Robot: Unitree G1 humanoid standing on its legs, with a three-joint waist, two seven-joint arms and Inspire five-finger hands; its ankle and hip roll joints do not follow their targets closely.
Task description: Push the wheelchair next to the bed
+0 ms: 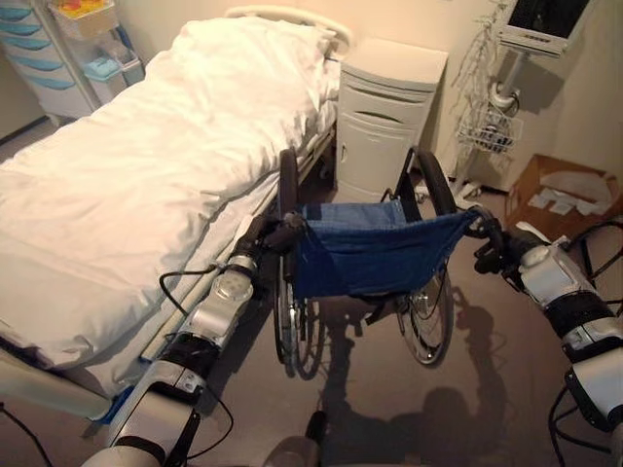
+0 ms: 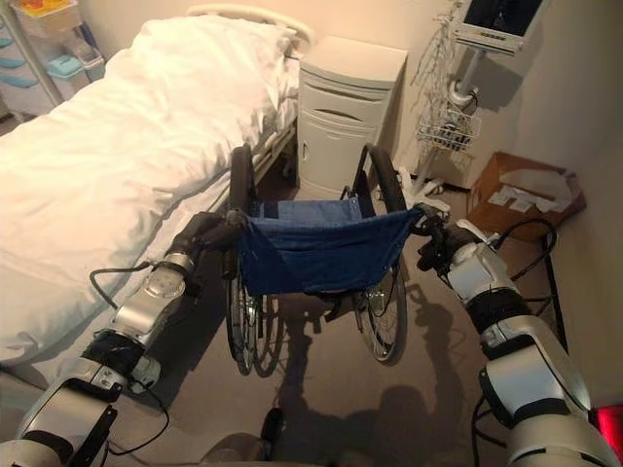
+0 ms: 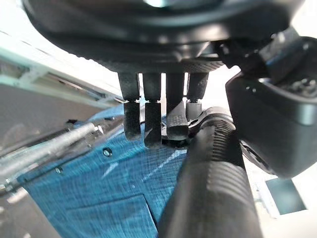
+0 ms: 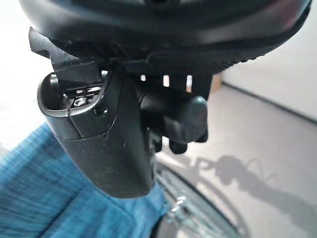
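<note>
Wheelchair [image 1: 375,255]: I've got it right in front of me, back towards me, just beside the bed [image 1: 127,175] on its right, bedside cabinet [image 1: 386,117] beyond.
Left hand [image 1: 265,233]: I'm wrapped round the left push handle [image 3: 213,173], fingers curled over the ribbed grip.
Right hand [image 1: 494,248]: closed round the right push handle, thumb across it.
Handling: I reckon it's a stiff frame that rolls easily; the blue sling back [image 1: 375,248] is soft, so I push on the handles only.
Steering: uneven pressure will likely swing it, and the left wheel sits near the bed frame.
</note>
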